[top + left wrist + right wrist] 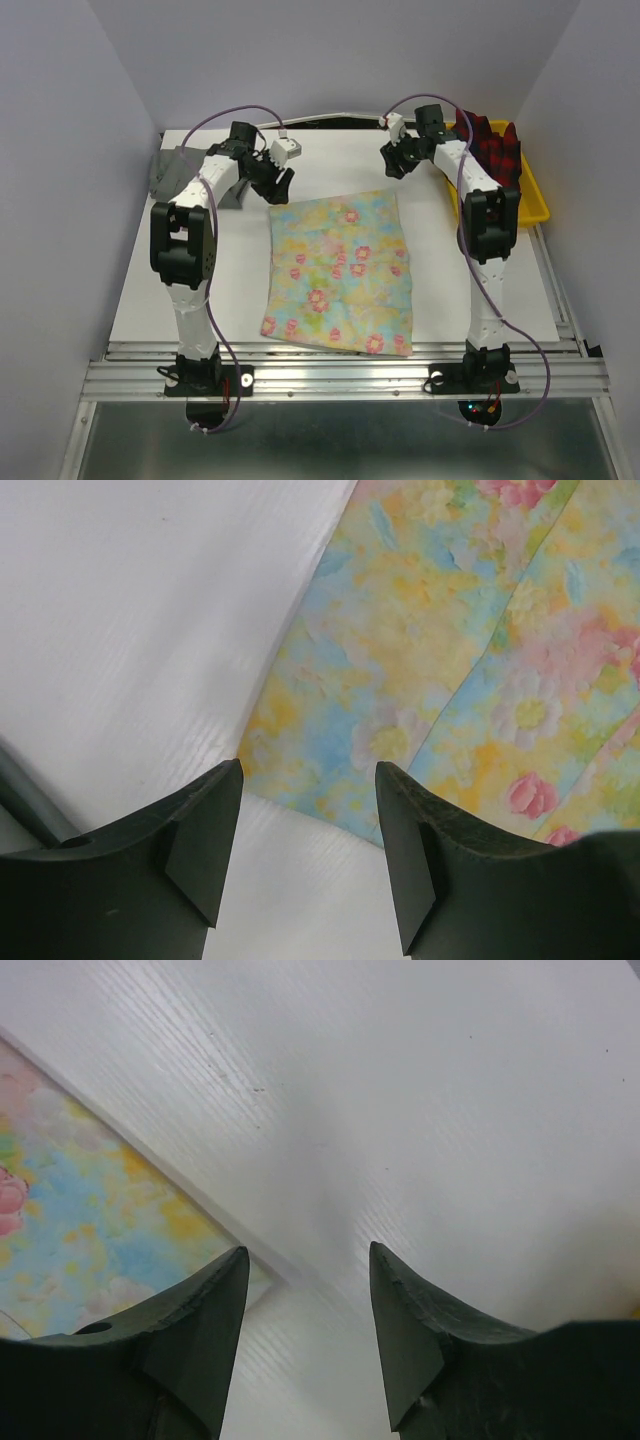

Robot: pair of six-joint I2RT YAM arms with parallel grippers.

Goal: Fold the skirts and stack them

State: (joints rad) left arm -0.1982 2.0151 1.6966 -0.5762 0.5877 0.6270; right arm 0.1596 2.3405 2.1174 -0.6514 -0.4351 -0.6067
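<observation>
Pastel floral cloth skirt [340, 275] lies flat on the white table [240, 280]. Left hand [308, 770], right hand [308, 1250]: wide, empty, at its far corners. Height's unclear, so a missed pinch could skew the fold.

The left arm [185, 240] partly hides the grey skirt [170, 166], the right arm [490, 215] the plaid skirt [502, 150].

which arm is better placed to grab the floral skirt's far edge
Left. The left jaws stand open at the far corner of the floral skirt, cloth ahead between them. The right jaws, also open, face mostly table, the skirt off to one side.
</observation>
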